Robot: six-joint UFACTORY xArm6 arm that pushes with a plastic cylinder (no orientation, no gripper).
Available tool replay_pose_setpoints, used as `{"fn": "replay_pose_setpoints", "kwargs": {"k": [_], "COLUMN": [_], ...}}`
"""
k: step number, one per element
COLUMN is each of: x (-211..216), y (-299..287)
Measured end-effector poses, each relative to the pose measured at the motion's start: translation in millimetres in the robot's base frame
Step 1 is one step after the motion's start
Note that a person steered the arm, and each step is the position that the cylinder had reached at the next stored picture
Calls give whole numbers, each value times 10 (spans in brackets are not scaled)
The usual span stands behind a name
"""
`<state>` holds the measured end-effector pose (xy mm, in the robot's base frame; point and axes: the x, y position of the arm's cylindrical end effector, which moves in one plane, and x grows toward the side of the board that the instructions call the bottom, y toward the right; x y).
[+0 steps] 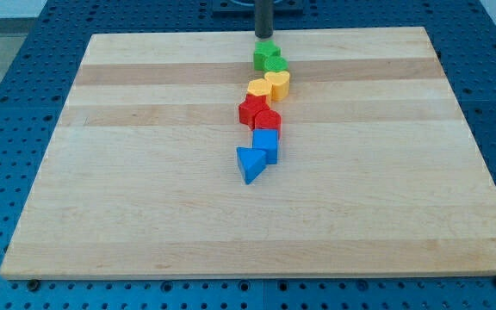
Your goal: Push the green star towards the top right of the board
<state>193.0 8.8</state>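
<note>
Two green blocks sit close together at the top of a column of blocks near the board's top middle. The upper one has angular edges and looks like the green star. The lower right one looks rounder. My tip stands just above the upper green block, at the board's top edge, touching it or nearly so.
Below the greens the column runs down: a yellow block and a yellow heart, a red star and a second red block, a blue cube and a blue triangle. The wooden board is edged by blue perforated table.
</note>
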Motion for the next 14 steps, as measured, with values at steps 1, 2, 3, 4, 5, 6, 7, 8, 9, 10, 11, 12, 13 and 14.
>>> {"fn": "replay_pose_setpoints", "kwargs": {"k": [1,2,3,4,5,6,7,8,9,10,11,12,13,14], "x": [0,2,10,-3,6,2,4,-9,184,552,638,640,640,640], "y": [0,0,0,6,257,783,544,-284,-989,-993,-589,55,664,687]}}
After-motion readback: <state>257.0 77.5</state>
